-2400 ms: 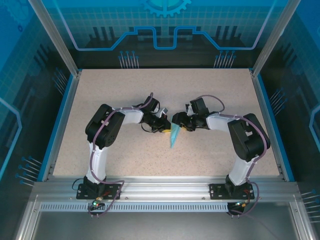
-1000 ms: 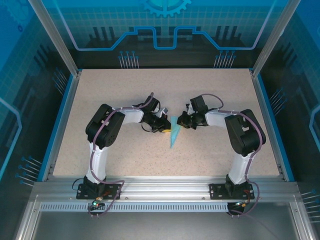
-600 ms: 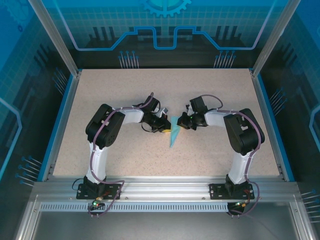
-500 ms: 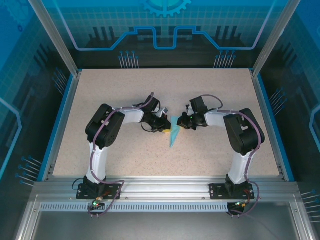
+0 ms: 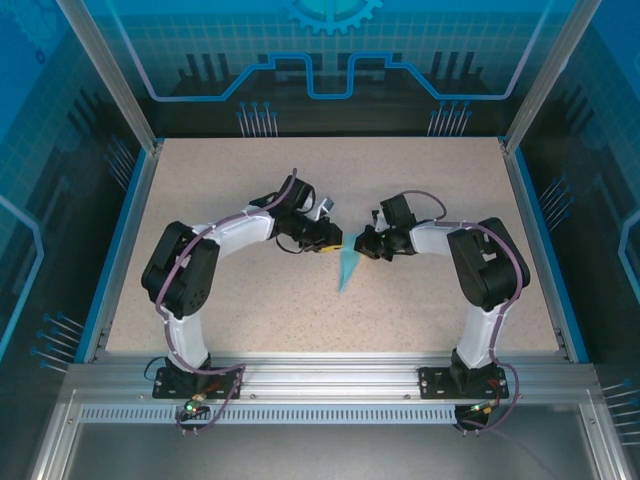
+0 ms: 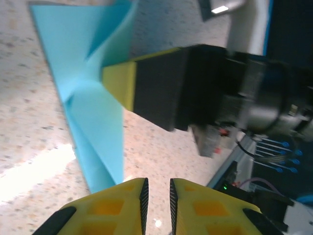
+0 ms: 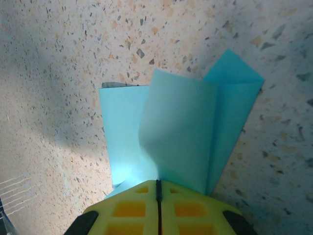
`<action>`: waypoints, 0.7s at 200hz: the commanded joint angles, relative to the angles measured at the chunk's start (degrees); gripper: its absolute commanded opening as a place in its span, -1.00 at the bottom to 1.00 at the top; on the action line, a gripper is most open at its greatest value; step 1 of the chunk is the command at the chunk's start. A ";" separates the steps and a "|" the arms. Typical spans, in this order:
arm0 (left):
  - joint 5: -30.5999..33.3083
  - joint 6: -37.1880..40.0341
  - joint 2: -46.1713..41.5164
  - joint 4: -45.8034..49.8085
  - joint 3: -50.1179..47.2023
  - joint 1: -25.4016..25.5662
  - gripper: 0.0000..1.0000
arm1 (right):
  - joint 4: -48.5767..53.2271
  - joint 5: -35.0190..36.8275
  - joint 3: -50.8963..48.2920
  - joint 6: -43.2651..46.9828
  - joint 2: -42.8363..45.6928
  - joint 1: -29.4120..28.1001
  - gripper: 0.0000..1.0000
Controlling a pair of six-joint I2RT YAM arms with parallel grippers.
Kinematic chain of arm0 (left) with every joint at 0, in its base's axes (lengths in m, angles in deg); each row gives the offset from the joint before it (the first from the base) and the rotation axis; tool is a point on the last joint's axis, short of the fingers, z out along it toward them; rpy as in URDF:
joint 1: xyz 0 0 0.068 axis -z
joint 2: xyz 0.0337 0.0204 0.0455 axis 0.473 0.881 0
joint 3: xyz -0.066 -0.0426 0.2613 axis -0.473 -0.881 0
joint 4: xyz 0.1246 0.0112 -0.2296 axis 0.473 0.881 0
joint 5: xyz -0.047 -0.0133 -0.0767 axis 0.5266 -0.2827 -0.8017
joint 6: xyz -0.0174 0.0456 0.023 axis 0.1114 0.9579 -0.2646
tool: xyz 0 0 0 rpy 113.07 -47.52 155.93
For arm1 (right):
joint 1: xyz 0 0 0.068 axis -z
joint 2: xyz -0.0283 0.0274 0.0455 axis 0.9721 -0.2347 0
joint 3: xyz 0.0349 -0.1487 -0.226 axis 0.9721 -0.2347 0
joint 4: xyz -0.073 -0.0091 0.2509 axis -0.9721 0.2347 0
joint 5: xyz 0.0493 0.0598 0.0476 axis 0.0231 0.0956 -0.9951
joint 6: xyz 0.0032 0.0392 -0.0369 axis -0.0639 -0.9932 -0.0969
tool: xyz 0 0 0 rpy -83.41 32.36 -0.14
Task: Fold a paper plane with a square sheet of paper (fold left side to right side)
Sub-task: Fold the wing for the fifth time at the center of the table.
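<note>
One paper plane (image 7: 181,132) sits pinched in right claw (image 7: 157,185), left claw (image 6: 159,188) slightly parted.

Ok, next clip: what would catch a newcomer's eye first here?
The light-blue paper plane in the middle of the table, its tip pointing toward the near edge. The right gripper has its jaws shut on the plane's wide end, while the left gripper sits just beside it, jaws slightly apart.

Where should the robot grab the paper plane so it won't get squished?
Probably the lifted flap at the wide end of the plane. Slide in low from that end and pinch the flap above and below. The rest lies flat on the table, leaving nothing to get under, and the thin point would likely bend.
</note>
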 commanded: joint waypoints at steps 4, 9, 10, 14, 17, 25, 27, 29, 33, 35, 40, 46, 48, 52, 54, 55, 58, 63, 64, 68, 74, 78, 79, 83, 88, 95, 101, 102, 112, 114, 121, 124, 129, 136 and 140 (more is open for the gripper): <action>-7.31 -2.63 -0.23 -0.45 -1.73 2.67 -0.56 | 4.72 2.07 -2.09 1.12 -1.81 -0.03 -0.86; -7.52 -3.02 0.09 -0.63 -1.62 3.20 -0.56 | 4.72 2.10 -2.04 1.13 -1.77 -0.04 -0.86; -7.51 -3.09 0.21 -0.63 -1.56 3.25 -0.56 | 4.68 2.08 -2.00 1.13 -1.82 -0.05 -0.86; -7.54 -3.19 0.42 -0.65 -1.44 3.66 -0.56 | 4.64 2.00 -1.98 1.06 -1.92 -0.13 -0.86; -7.47 -3.23 0.67 -0.56 -1.26 3.97 -0.56 | 4.70 2.05 -1.96 1.09 -1.91 -0.13 -0.86; -7.17 -3.32 1.34 -0.55 -0.92 4.57 -0.56 | 4.69 2.03 -1.88 1.03 -1.95 -0.27 -0.86; -7.09 -3.28 1.54 -0.63 -0.87 4.65 -0.56 | 4.71 2.00 -1.87 1.07 -2.01 -0.17 -0.86; -6.94 -3.29 1.79 -0.56 -0.81 4.76 -0.56 | 4.72 1.98 -1.94 1.11 -1.98 -0.22 -0.86; -6.82 -3.33 2.21 -0.61 -0.77 4.92 -0.56 | 4.73 1.94 -1.80 1.11 -2.04 -0.21 -0.86; -6.74 -3.39 2.37 -0.62 -0.70 5.00 -0.56 | 4.72 1.87 -1.85 1.16 -2.03 -0.27 -0.86; -6.49 -3.57 2.99 -0.76 -0.65 5.10 -0.56 | 4.80 1.77 -1.72 1.20 -2.13 -0.23 -0.86; -6.24 -3.79 3.65 -0.96 -0.59 5.21 -0.56 | 4.89 1.77 -1.64 1.20 -2.17 -0.24 -0.86; -6.25 -3.84 3.83 -1.04 -0.55 5.16 -0.56 | 4.90 1.74 -1.59 1.20 -2.15 -0.28 -0.86; -6.23 -3.97 4.24 -1.29 -0.49 5.21 -0.56 | 4.94 1.67 -1.52 1.28 -2.12 -0.32 -0.86; -6.22 -4.02 4.48 -1.36 -0.52 5.21 -0.56 | 5.02 1.63 -1.59 1.27 -2.12 -0.30 -0.86; -6.25 -4.02 4.60 -1.39 -0.53 5.22 -0.56 | 5.00 1.62 -1.55 1.28 -2.17 -0.31 -0.86; -6.19 -4.03 4.93 -1.42 -0.53 5.23 -0.56 | 5.06 1.62 -1.52 1.34 -2.13 -0.32 -0.86; -6.14 -4.03 5.41 -1.43 -0.44 5.31 -0.56 | 5.22 1.70 -1.47 1.38 -2.12 -0.27 -0.86; -6.12 -4.03 5.50 -1.42 -0.35 5.32 -0.57 | 5.23 1.70 -1.45 1.38 -2.12 -0.30 -0.86; -6.02 -3.95 5.85 -1.34 -0.22 5.32 -0.56 | 5.33 1.70 -1.35 1.53 -2.19 -0.32 -0.86; -6.00 -4.01 6.31 -1.33 -0.22 5.33 -0.57 | 5.34 1.70 -1.35 1.49 -2.14 -0.32 -0.86; -5.99 -3.93 6.50 -1.33 -0.18 5.41 -0.57 | 5.41 1.70 -1.39 1.49 -2.17 -0.27 -0.86; -5.96 -3.85 6.62 -1.33 -0.18 5.41 -0.57 | 5.42 1.70 -1.37 1.48 -2.15 -0.30 -0.86; -5.88 -3.69 6.87 -1.26 -0.18 5.43 -0.57 | 5.42 1.70 -1.42 1.54 -2.12 -0.29 -0.86; -5.57 -3.52 7.18 -0.89 -0.12 5.43 -0.57 | 5.42 1.70 -1.42 1.56 -2.12 -0.32 -0.86; -5.40 -3.29 7.51 -0.64 -0.17 5.42 -0.56 | 5.42 1.78 -1.37 1.56 -2.13 -0.40 -0.86; -5.13 -3.03 7.77 -0.36 -0.22 5.50 -0.57 | 5.42 1.64 -1.37 1.57 -2.17 -0.41 -0.86; -5.04 -2.96 7.86 -0.27 -0.25 5.50 -0.56 | 5.42 1.63 -1.35 1.56 -2.19 -0.41 -0.86; -4.58 -2.69 8.30 0.23 -0.25 5.50 -0.56 | 5.42 1.63 -1.32 1.59 -2.20 -0.40 -0.86; -4.53 -2.62 8.42 0.31 -0.26 5.52 -0.56 | 5.42 1.62 -1.27 1.57 -2.21 -0.40 -0.86; -4.23 -2.46 8.74 0.49 -0.40 5.57 -0.56 | 5.50 1.63 -1.26 1.56 -2.30 -0.41 -0.86; -4.03 -2.41 8.83 0.57 -0.48 5.58 -0.56 | 5.50 1.66 -1.21 1.56 -2.34 -0.38 -0.86; -3.70 -2.41 9.00 0.81 -0.56 5.54 -0.56 | 5.60 1.62 -1.24 1.57 -2.31 -0.39 -0.86; -3.27 -2.08 9.21 1.03 -0.76 5.54 -0.56 | 5.63 1.62 -1.25 1.70 -2.30 -0.40 -0.86; -2.93 -2.03 9.35 1.17 -0.79 5.51 -0.56 | 5.67 1.61 -1.18 1.70 -2.36 -0.39 -0.86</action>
